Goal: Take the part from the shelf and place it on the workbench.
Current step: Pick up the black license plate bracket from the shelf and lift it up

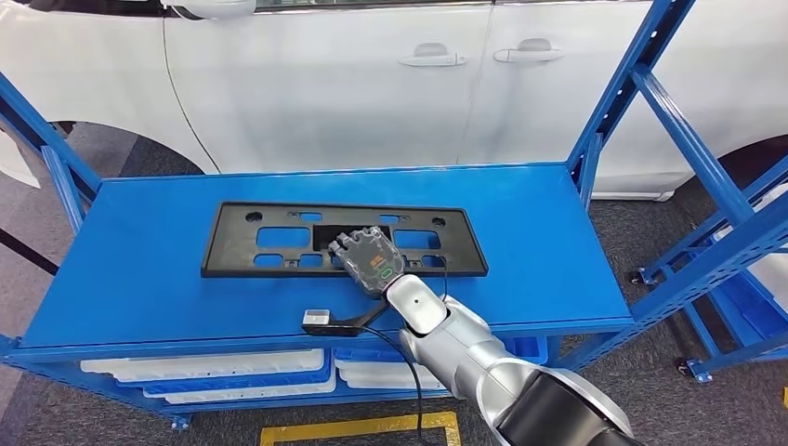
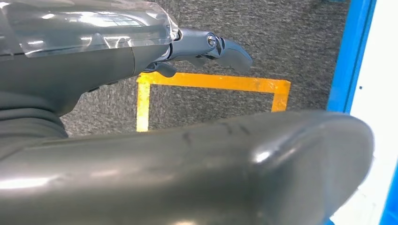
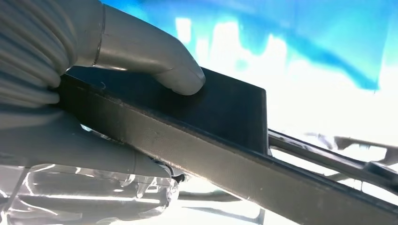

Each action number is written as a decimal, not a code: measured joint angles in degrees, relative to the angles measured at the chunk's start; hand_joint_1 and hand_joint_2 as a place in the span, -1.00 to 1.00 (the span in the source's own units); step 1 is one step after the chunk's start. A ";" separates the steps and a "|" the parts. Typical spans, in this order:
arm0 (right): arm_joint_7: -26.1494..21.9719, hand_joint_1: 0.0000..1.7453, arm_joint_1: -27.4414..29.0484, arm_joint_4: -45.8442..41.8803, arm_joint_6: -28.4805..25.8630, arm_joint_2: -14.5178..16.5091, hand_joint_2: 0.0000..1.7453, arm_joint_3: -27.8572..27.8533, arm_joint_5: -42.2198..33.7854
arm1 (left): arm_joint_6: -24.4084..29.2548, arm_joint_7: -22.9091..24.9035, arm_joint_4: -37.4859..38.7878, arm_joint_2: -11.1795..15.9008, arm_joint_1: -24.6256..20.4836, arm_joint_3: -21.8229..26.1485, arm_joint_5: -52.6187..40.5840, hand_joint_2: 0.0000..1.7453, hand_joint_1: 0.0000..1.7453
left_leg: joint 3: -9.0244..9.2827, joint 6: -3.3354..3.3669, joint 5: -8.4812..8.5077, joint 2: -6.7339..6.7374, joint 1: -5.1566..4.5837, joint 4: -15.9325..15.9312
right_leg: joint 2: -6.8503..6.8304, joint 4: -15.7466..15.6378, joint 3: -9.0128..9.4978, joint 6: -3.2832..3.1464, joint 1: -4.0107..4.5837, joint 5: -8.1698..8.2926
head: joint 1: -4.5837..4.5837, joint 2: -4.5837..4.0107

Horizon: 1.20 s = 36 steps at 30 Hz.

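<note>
While palm-down, right hand (image 1: 369, 259) grips black part (image 1: 279, 239) — thumb (image 3: 180, 77) pressing.

part (image 1: 279, 240): matt black plastic, smooth, with cut-out windows
bench (image 1: 139, 279): blue painted metal, smooth with a soft sheen
right hand (image 1: 370, 258): grey plastic under a clear glossy cover, gripping the part
floor (image 2: 263, 37): rough grey carpet, beyond the bench
car (image 1: 353, 84): glossy white paint, behind the bench

Black part (image 1: 279, 240) held above blue workbench (image 1: 130, 269)
</note>
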 joint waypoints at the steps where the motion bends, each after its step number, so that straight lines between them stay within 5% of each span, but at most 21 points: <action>1: -0.25 1.00 -0.05 -0.77 -0.14 0.01 1.00 -0.81 -0.13 | 0.00 -0.01 0.00 -0.07 -0.08 -0.01 -0.07 -1.00 -1.00 | -0.06 -0.22 -0.14 -0.09 -0.10 0.19 | -0.01 -3.34 1.56 -0.22 0.07 1.19 | 0.00 0.00; 5: -0.63 1.00 -0.01 -2.70 -0.30 0.01 1.00 -2.67 -0.24 | 0.00 -0.06 0.00 -0.19 -0.14 -0.01 -0.11 -1.00 -1.00 | -0.35 -1.54 -0.36 -0.16 -0.06 0.34 | 0.15 -6.21 2.52 -1.37 0.41 1.79 | 0.00 0.00; 7: -0.64 1.00 -0.02 -3.37 -0.32 0.03 1.00 -3.00 -0.25 | -0.01 -0.10 0.00 -0.27 -0.19 -0.02 -0.12 -1.00 -1.00 | -1.11 -2.17 -1.75 -0.08 0.12 2.17 | 0.16 -6.63 2.68 -2.04 0.20 2.02 | 0.00 0.00; 10: -0.65 1.00 0.08 -3.84 -0.33 0.08 1.00 -3.22 -0.26 | 0.00 -0.15 0.01 -0.31 -0.19 -0.03 -0.11 -1.00 -1.00 | -6.00 -2.88 -6.90 -0.03 0.25 12.77 | 0.11 -6.80 2.78 -2.43 0.17 2.02 | 0.00 0.00; 12: -0.66 1.00 0.26 -3.85 -0.33 0.08 1.00 -3.37 -0.26 | 0.01 -0.15 0.02 -0.31 -0.13 -0.03 -0.11 -1.00 -1.00 | -8.22 -3.03 -7.64 -0.03 0.26 17.04 | 0.12 -6.74 2.83 -2.49 0.24 1.93 | 0.00 0.00; 13: -0.68 1.00 0.32 -3.86 -0.33 0.08 1.00 -3.44 -0.26 | 0.01 -0.15 0.02 -0.31 -0.13 -0.03 -0.11 -1.00 -1.00 | -7.65 -2.97 -6.23 -0.03 0.26 15.58 | 0.16 -6.70 2.92 -2.47 0.25 1.86 | 0.00 0.00; 15: -0.71 1.00 0.35 -4.03 -0.33 0.09 1.00 -3.53 -0.26 | 0.01 -0.16 0.01 -0.30 -0.18 -0.03 -0.11 -1.00 -1.00 | -3.95 -2.58 -2.06 -0.02 0.24 7.61 | 0.24 -6.62 3.22 -2.26 0.26 1.61 | 0.00 0.00; 17: -0.71 1.00 0.29 -4.21 -0.34 0.10 1.00 -3.63 -0.28 | 0.01 -0.17 0.00 -0.28 -0.25 -0.03 -0.11 -1.00 -1.00 | -1.03 -1.96 -0.01 -0.06 -0.05 1.41 | 0.35 -6.48 3.22 -1.81 0.41 1.49 | 0.00 0.00; 21: -1.42 1.00 0.39 -4.48 -0.37 0.10 1.00 -3.91 -0.73 | 0.02 -0.17 0.01 -0.31 -0.26 -0.03 -0.10 -1.00 -1.00 | -0.66 -0.68 0.17 -0.10 -0.12 0.11 | 0.40 -6.16 2.86 -0.60 0.51 1.20 | 0.00 0.00; 23: -5.55 1.00 0.96 -6.04 -0.31 0.07 1.00 -4.75 -3.45 | -0.02 -0.24 0.01 -0.36 -0.35 -0.02 0.07 -1.00 -1.00 | -0.53 -0.01 0.37 -0.01 0.15 -0.23 | 0.31 -2.75 1.38 -0.12 0.49 -1.10 | 0.00 0.00; 25: -16.66 1.00 2.74 -9.78 0.88 0.01 1.00 -7.15 -11.87 | -0.11 -0.26 0.01 -0.39 -0.38 0.01 0.49 -1.00 -1.00 | -0.54 0.29 0.34 0.04 0.12 -0.20 | 0.22 5.05 -2.28 0.09 0.33 -4.92 | 0.00 0.00; 27: -31.74 1.00 5.84 -16.83 5.95 -0.50 1.00 -10.16 -28.38 | -0.40 0.21 0.00 -0.40 -0.42 0.07 0.93 -1.00 -1.00 | -0.50 0.38 0.20 0.01 0.09 -0.07 | 0.15 10.54 -5.07 0.24 0.20 -6.34 | 0.00 0.00; 29: -39.66 1.00 9.13 -27.76 14.41 -1.80 1.00 -12.05 -48.97 | -0.84 1.51 0.01 -0.40 -0.44 0.15 1.30 -1.00 -1.00 | -0.37 0.36 -0.06 -0.23 0.08 0.16 | 0.07 7.25 -3.63 0.12 0.11 -3.43 | 0.00 0.00; 32: -40.16 1.00 12.98 -45.92 30.42 -4.82 1.00 -13.89 -73.87 | -0.96 4.51 0.04 -0.45 -0.26 0.42 1.90 -1.00 -1.00 | -0.33 -0.12 -0.62 -0.70 -0.16 0.71 | -0.12 -4.01 1.65 -0.58 0.38 1.25 | 0.01 0.00; 36: -39.19 1.00 19.03 -65.85 55.63 -7.82 1.00 -15.41 -96.67 | 1.07 6.73 0.07 -0.54 0.32 1.50 3.13 -1.00 -1.00 | -0.31 -1.38 -1.19 -0.58 -0.16 0.86 | 0.14 -6.04 2.41 -1.46 0.50 1.43 | 0.00 0.00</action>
